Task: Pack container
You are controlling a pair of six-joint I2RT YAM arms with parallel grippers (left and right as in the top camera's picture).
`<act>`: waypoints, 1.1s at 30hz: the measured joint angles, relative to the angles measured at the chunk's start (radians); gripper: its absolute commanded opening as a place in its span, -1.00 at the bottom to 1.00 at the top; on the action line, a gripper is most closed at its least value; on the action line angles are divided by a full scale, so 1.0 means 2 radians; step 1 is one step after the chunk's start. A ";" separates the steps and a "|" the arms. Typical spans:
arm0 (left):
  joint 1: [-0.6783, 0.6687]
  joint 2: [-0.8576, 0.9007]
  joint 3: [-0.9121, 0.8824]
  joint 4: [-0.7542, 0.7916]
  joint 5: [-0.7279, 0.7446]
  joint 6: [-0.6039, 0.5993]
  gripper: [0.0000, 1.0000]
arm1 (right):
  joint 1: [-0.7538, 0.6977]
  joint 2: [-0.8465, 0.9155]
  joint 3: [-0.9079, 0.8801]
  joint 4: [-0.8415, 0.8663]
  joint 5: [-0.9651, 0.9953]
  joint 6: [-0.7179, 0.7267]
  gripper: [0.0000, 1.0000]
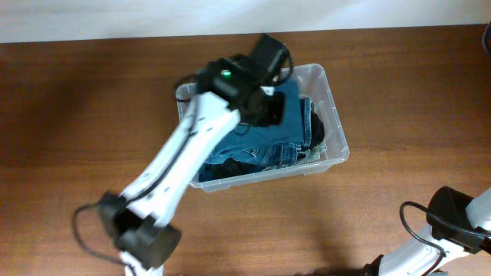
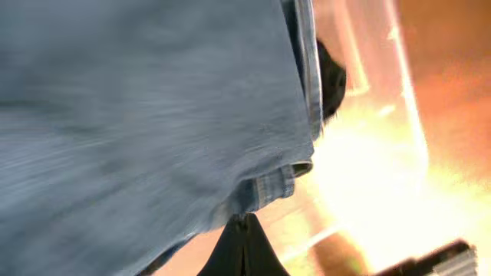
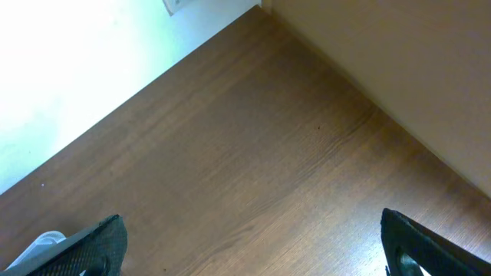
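Over a tub of denim

Brown wood-grain table (image 1: 77, 115) fills the overhead view, with a pale strip of wall (image 1: 115, 15) along the top edge. The container (image 1: 336, 115) sits right of centre in the upper half, holding blue jeans (image 1: 265, 146) and a dark garment (image 1: 316, 130). The left gripper (image 2: 244, 241) is over the jeans, fingers pressed together. Its tip overlaps a denim hem in the picture, though whether any cloth is pinched cannot be told. The right gripper (image 3: 252, 230) — its arm at the lower right of the overhead view — stands spread wide over the table, gripping nothing.
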 measured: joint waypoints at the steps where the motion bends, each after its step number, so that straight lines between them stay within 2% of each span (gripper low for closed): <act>1: 0.003 -0.011 0.003 -0.010 -0.014 -0.002 -0.99 | 0.000 0.000 0.000 0.000 0.000 0.000 0.97; 7: 0.021 -0.009 -0.002 -0.035 -0.064 -0.009 -0.99 | 0.000 0.000 0.000 0.000 0.000 0.000 0.97; 12: 0.028 0.035 -0.055 0.006 -0.076 -0.022 -1.00 | 0.000 0.000 0.000 0.000 0.000 0.000 0.97; 16: 0.028 0.075 -0.124 0.066 -0.076 -0.031 -0.99 | 0.000 0.000 0.000 0.000 0.000 0.000 0.97; 21: 0.028 0.076 -0.166 0.104 -0.071 -0.033 -1.00 | 0.000 0.000 0.000 0.000 0.000 0.000 0.97; 26: 0.028 0.075 -0.159 0.096 -0.070 -0.033 -0.99 | 0.000 0.000 0.000 0.000 0.000 0.000 0.97; 33: 0.029 0.077 -0.098 0.044 -0.072 -0.033 -1.00 | 0.000 0.000 0.000 0.000 0.000 0.000 0.97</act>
